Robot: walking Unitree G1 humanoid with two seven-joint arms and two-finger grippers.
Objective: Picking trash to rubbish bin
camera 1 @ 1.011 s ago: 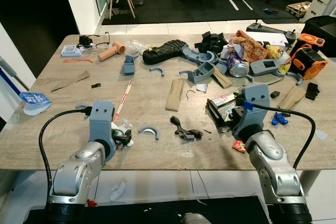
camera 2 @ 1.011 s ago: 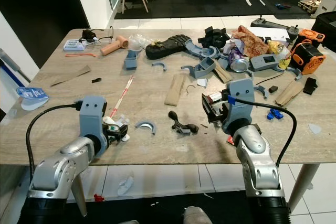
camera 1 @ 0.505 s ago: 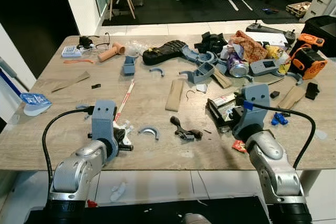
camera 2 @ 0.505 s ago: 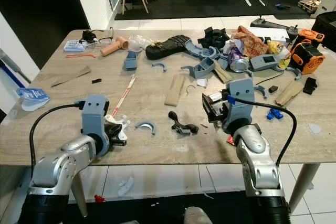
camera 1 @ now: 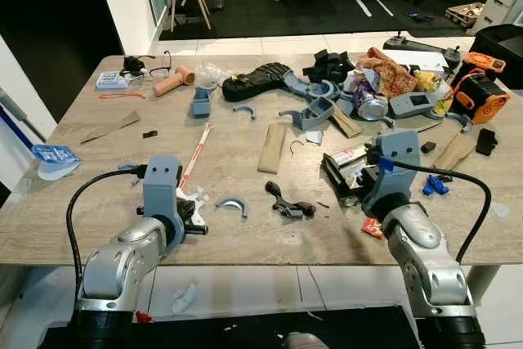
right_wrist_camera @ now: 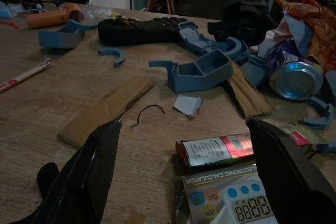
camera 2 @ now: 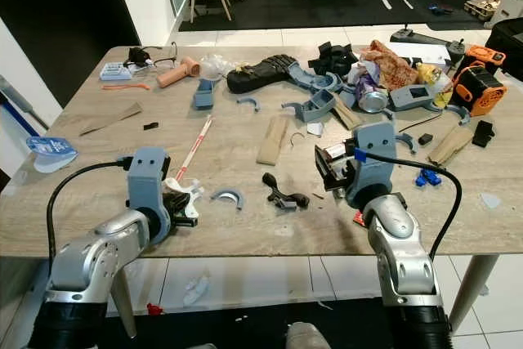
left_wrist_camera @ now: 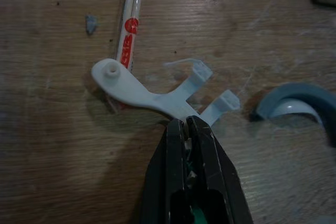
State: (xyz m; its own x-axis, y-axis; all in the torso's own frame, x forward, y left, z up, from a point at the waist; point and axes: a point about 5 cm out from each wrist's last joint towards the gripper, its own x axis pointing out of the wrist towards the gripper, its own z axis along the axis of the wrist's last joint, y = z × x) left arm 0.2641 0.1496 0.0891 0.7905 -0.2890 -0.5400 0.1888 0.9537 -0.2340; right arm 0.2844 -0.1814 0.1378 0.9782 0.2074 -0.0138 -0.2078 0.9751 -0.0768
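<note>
My left gripper (left_wrist_camera: 186,125) is shut on the stem of a white plastic bracket (left_wrist_camera: 152,95) that lies on the wooden table (camera 1: 98,218) near its front left edge; the same bracket (camera 1: 196,199) sits just ahead of the left wrist. A red-and-white stick (left_wrist_camera: 129,30) runs under the bracket's far end. My right gripper (right_wrist_camera: 185,125) stands open over a red-and-white carton (right_wrist_camera: 218,150) and a white timer pack (right_wrist_camera: 231,195), with one black finger (right_wrist_camera: 89,177) on each side of them.
A grey-blue arc piece (camera 1: 232,203), a black part (camera 1: 288,202) and a cardboard strip (camera 1: 273,146) lie mid-table. Farther back are a black shoe sole (camera 1: 255,81), a can (camera 1: 369,104), blue parts, wrappers and an orange device (camera 1: 478,91). A red wrapper (camera 1: 372,228) lies at the front edge.
The left arm has shifted slightly to the right and forward with the white bracket in its fingers. The right arm has stayed put.
</note>
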